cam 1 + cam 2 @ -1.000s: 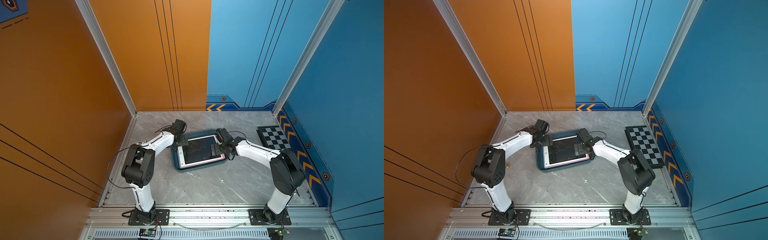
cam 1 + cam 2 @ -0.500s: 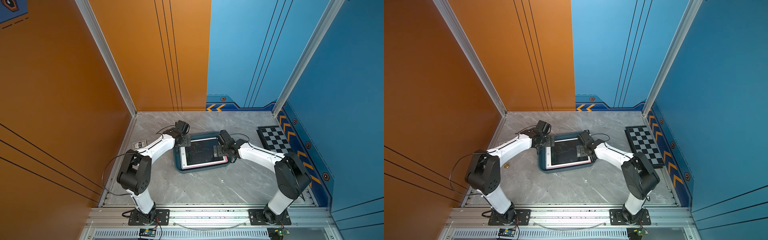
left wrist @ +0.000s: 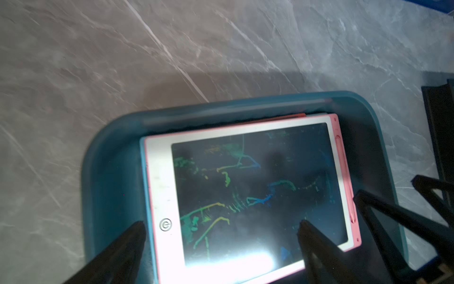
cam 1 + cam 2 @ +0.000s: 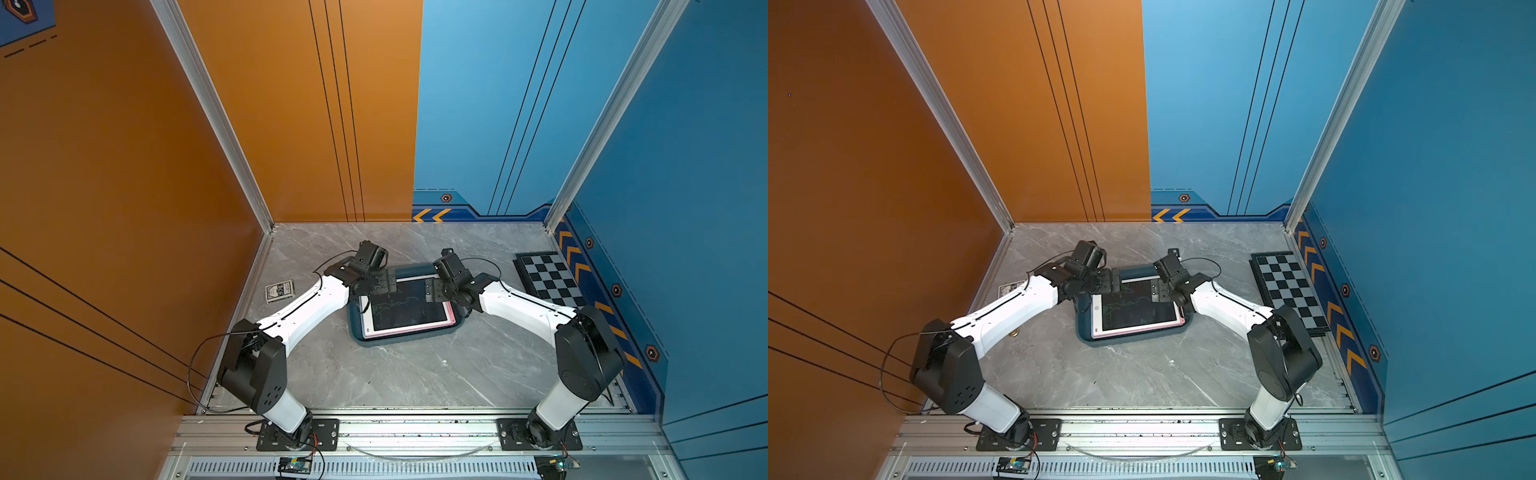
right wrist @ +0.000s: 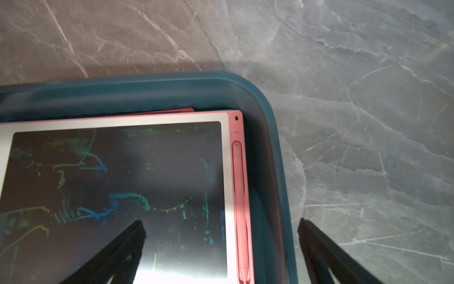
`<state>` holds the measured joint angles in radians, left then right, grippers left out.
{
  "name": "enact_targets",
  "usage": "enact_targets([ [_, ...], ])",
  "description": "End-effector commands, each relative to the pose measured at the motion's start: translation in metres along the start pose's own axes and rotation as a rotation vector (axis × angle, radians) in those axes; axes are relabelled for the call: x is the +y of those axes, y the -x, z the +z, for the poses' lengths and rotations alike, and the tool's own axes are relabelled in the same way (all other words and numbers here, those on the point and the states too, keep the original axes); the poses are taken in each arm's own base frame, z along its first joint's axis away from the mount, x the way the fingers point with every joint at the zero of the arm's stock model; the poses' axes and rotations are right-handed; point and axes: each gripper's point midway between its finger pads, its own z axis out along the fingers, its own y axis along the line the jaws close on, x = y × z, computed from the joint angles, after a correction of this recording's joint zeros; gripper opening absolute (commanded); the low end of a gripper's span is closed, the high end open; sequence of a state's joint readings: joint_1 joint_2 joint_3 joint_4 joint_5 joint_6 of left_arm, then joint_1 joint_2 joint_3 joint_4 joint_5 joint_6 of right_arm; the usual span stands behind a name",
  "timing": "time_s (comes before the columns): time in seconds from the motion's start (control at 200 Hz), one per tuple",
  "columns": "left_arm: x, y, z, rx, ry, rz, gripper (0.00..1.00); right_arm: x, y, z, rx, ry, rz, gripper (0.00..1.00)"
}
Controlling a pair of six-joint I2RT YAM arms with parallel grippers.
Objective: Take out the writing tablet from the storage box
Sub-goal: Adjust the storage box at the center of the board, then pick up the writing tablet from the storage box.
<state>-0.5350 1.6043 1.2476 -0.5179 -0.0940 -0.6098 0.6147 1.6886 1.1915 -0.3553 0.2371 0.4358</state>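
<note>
Inside the storage box (image 4: 399,337), writing tablet (image 4: 405,309) lying flat, left gripper (image 3: 221,225) and right gripper (image 5: 221,222) spread above

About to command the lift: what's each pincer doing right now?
Left pincer: open, holding nothing, over the writing tablet in the storage box.
Right pincer: open, holding nothing, over the same tablet.

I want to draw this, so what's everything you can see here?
Table: one, grey marble, under everything.
Box: one, teal, middle of table.
Tablet: one, pink and white, dark scribbled screen, lying in box.
Stylus: one, pink, in tablet's side slot.
Chessboard: one, black and grey, on table by blue wall.
Card pack: one, white and black, on table by orange wall.
Arms: two, white and black, from near edge.
Left tool: one, black, open over tablet.
Right tool: one, black, open above tablet's stylus edge.
</note>
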Motion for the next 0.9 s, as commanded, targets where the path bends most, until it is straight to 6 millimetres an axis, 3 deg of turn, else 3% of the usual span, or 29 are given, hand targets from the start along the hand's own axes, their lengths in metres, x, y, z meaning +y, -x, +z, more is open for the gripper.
enact_targets([
  [0.0,0.011,-0.029,0.02,0.105,0.042,-0.06,0.98,0.003,0.008,0.006,-0.01,0.003,0.014,0.99],
  [0.305,0.037,-0.044,0.035,0.148,0.182,-0.076,0.98,0.001,-0.007,0.015,0.026,-0.012,0.015,0.99],
  [0.896,0.052,-0.064,0.054,0.201,0.244,-0.134,0.98,0.015,-0.018,0.024,0.063,0.015,0.006,0.99],
])
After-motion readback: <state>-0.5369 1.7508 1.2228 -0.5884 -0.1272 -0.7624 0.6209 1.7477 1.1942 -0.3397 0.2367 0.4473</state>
